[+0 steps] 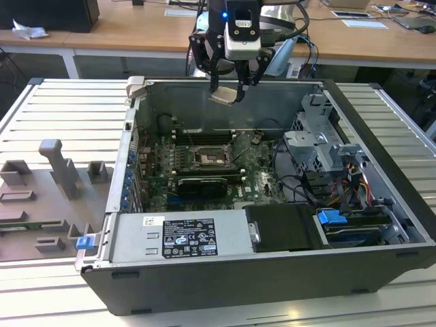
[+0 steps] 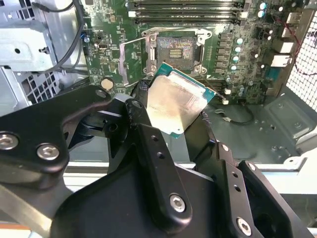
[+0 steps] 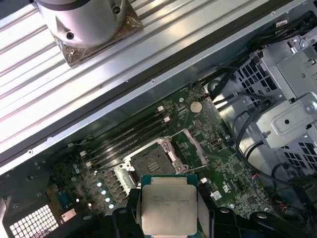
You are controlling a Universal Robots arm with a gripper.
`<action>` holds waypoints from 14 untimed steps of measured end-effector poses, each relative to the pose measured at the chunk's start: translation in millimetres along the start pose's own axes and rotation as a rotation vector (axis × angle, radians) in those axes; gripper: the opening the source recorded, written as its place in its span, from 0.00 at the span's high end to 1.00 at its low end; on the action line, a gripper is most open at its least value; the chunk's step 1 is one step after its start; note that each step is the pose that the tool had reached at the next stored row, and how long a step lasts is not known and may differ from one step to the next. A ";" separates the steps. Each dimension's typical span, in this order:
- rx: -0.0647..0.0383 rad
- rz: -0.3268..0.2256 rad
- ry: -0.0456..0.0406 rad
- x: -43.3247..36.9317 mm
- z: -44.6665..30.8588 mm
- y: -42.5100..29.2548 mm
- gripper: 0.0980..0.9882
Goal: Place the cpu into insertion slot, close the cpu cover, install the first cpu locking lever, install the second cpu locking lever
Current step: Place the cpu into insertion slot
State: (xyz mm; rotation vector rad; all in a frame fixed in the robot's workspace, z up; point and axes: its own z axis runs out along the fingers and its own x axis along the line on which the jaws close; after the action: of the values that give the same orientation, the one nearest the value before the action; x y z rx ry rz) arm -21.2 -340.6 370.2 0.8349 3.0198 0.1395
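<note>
CPU [image 2: 176,106], a square chip w/ pale silvery-grey metal face on a green-edged base, sits pinched flat btwn my fingers [image 2: 141,124]. My gripper [image 2: 173,116] is clamped on two opposite edges of it, metal face up toward both wrist cams. I hold it in mid-air over the open PC case [image 1: 204,289], well clear of the green motherboard [image 2: 237,54]. Below my hand lies the insertion slot [image 2: 177,52], a dark square socket w/ silvery rim, uncovered. CPU cover [image 3: 198,145], a thin silvery frame w/ cut-out centre, stands swung open just beside the slot. Long black memory slots [image 2: 185,10] run past the socket, on its side away from my fingers.
</note>
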 end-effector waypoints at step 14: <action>-0.002 0.105 -0.0092 0.0 0.3 0.0 0.50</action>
State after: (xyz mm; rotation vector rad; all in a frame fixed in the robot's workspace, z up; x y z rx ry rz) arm -21.2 -340.6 369.9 0.9913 2.9671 0.1387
